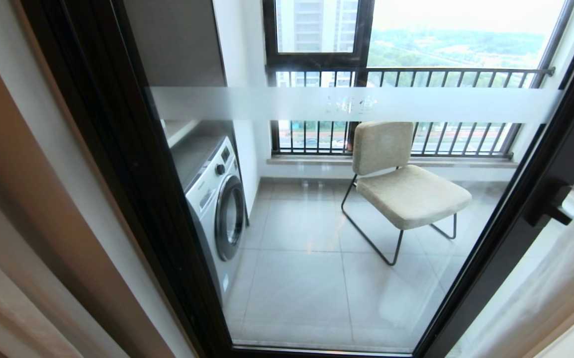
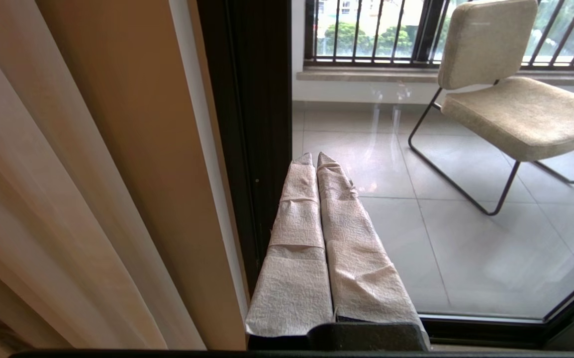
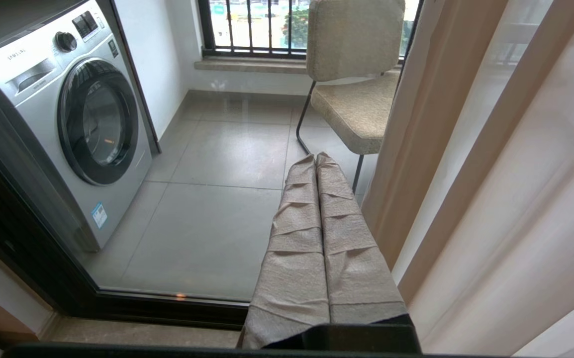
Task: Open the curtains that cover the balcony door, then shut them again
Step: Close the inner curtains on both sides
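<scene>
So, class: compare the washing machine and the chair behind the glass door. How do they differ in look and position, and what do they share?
The washing machine is a silver box with a round dark door; the chair is beige padded cushions on a thin black frame. The washing machine stands against the balcony's left wall; the chair sits out on the tiles, its back to the barred window. Both stand on the grey tiled floor behind the balcony door.
</scene>
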